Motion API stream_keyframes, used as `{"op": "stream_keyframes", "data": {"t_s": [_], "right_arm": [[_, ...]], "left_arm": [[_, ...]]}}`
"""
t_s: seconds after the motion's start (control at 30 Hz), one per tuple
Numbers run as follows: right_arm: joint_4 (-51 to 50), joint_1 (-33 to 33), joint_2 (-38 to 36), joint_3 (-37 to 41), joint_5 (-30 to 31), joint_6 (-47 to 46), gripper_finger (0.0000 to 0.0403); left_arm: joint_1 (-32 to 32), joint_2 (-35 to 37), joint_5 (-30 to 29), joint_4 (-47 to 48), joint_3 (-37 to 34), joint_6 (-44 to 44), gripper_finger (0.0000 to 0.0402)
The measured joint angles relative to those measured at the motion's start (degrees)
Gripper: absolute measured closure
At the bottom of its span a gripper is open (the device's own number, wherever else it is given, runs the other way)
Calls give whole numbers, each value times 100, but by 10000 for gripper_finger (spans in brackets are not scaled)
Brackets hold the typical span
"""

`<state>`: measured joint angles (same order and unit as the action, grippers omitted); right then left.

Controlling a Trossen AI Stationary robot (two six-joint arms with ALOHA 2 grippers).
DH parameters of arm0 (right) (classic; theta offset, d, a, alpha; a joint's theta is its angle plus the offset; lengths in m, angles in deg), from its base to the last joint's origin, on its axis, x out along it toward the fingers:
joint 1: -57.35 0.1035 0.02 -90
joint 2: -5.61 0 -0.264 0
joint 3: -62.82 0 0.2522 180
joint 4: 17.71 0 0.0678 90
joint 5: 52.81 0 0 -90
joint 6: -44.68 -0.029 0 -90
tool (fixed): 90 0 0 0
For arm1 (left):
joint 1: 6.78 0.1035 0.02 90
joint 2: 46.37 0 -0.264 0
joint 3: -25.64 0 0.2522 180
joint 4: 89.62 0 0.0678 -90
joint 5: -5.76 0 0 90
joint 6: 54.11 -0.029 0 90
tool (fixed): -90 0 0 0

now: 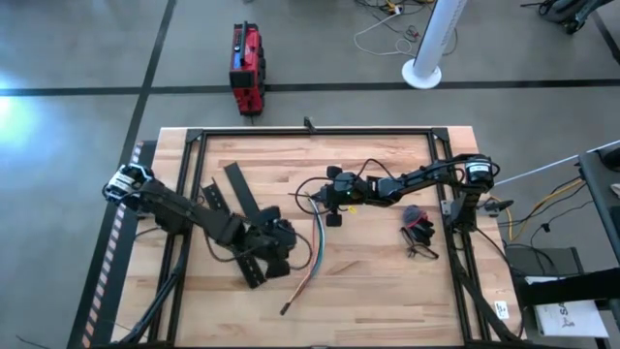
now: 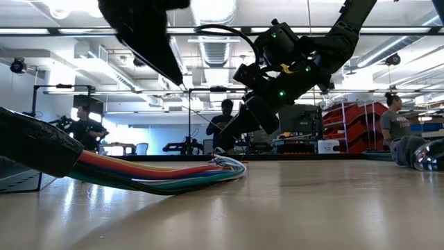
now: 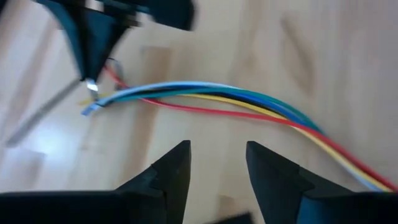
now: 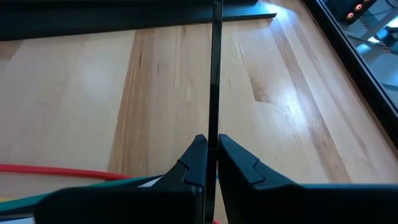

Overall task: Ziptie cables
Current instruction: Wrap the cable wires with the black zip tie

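Observation:
The cables point(image 1: 316, 242) are a bundle of coloured wires lying on the wood in a curve. In the low view the cables point(image 2: 173, 170) lie flat, and their far ends fan out just under my right gripper point(image 2: 251, 111). My right gripper point(image 1: 329, 197) hovers over that far end and is shut on a thin black strip point(image 4: 214, 74). My left gripper point(image 1: 291, 247) is open, just left of the bundle's middle. In the left wrist view the cables point(image 3: 249, 102) run across ahead of the open fingers point(image 3: 217, 165). My right gripper pinches the thin black strip point(image 4: 213, 138) between its two fingers. The strip runs along the fingers and sticks straight out past their tips. It is held above the wood. Its far end points toward the flat black bars on the left.
Flat black slotted bars point(image 1: 242, 194) lie left of the bundle, near my left arm. A dark wire tangle with a red-black clip point(image 1: 418, 233) sits to the right. A black frame point(image 1: 310, 131) borders the table. People point(image 2: 225, 125) are in the room behind.

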<state>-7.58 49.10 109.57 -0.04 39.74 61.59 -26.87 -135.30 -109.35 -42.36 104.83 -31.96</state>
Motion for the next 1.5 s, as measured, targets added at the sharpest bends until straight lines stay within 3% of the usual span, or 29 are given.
{"op": "stream_keyframes", "data": {"t_s": [0.27,0.5,0.93,1.07,1.3,1.5], "right_arm": [[-2,11,0,0,2,-90,394],[-12,11,0,0,2,-89,394],[-123,12,0,2,2,-61,394],[-131,11,0,2,2,-42,394],[-88,11,0,2,2,-24,394],[-101,11,0,2,2,-36,394]], "left_arm": [[719,-35,221,-393,0,-470,251],[540,-315,474,-1016,-37,-265,240],[387,-1887,486,-1443,-55,481,255],[384,-2010,478,-1523,-55,538,262],[367,-2280,468,-2589,-55,317,263],[363,-2362,461,-2582,-50,236,258]]}}
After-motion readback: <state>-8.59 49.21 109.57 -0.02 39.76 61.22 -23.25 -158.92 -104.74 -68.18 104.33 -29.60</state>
